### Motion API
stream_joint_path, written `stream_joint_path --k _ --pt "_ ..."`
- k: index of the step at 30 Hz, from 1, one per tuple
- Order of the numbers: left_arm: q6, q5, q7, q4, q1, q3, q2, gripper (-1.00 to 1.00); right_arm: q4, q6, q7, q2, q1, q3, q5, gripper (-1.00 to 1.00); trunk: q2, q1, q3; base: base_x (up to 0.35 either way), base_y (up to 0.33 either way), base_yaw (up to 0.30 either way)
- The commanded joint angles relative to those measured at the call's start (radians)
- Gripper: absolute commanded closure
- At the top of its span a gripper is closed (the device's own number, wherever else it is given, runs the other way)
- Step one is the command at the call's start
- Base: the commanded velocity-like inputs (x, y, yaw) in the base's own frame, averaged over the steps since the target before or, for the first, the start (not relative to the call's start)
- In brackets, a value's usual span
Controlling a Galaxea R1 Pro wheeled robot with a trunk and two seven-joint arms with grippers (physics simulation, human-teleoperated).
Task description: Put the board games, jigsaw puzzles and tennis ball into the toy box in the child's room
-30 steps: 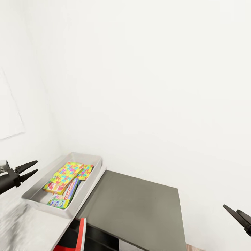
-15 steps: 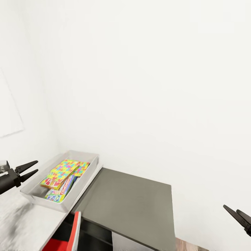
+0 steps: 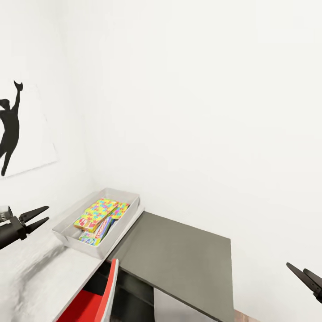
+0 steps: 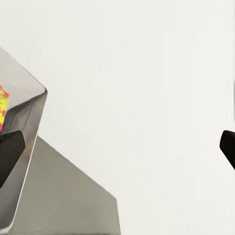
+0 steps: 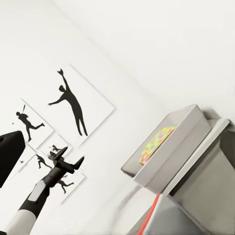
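Note:
The toy box (image 3: pixel 66 231), a shallow light grey bin, sits at the far end of the table (image 3: pixel 36 273) against the wall. Two jigsaw puzzles (image 3: pixel 99 209) lie on top inside it, with board games (image 3: pixel 102 229) stacked beneath them. My left gripper (image 3: pixel 46 213) hangs open and empty over the table, a short way left of the box. My right gripper (image 3: pixel 296 267) is open and empty at the far right, beyond the cabinet. The right wrist view shows the toy box (image 5: pixel 182 128) with a puzzle (image 5: pixel 156 142) in it. The tennis ball and the bed are out of view.
A lower dark grey cabinet (image 3: pixel 179 255) adjoins the table on the right. A red chair (image 3: pixel 91 304) stands in front of the table's near edge. A black sports-silhouette poster (image 3: pixel 11 129) hangs on the left wall. White walls close the corner behind the box.
The head view has swung left and pulled back a little, bringing the poster into sight. Both grippers hold the same open pose, and the toys in the box lie as before.

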Motion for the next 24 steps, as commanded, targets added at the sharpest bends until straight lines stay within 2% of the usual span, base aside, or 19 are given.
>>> stream_joint_path --k 1,11,24 --pt "0.003 -0.004 -0.005 0.0 -0.001 0.0 0.0 -1.0 -0.001 0.008 -0.001 0.0 0.001 0.0 -0.005 -1.0 -0.001 0.0 -0.001 -0.279 -0.001 0.252" --pt "0.003 -0.004 -0.005 0.0 -0.001 0.0 0.0 -1.0 -0.001 0.008 -0.001 0.0 0.001 0.0 -0.004 -1.0 -0.001 0.0 0.007 -0.296 0.084 0.26" --pt "0.003 -0.004 -0.005 0.0 -0.001 -0.001 0.0 -1.0 -0.001 0.008 -0.002 0.0 0.001 0.0 -0.004 -1.0 -0.001 0.0 0.017 -0.234 0.202 0.266"
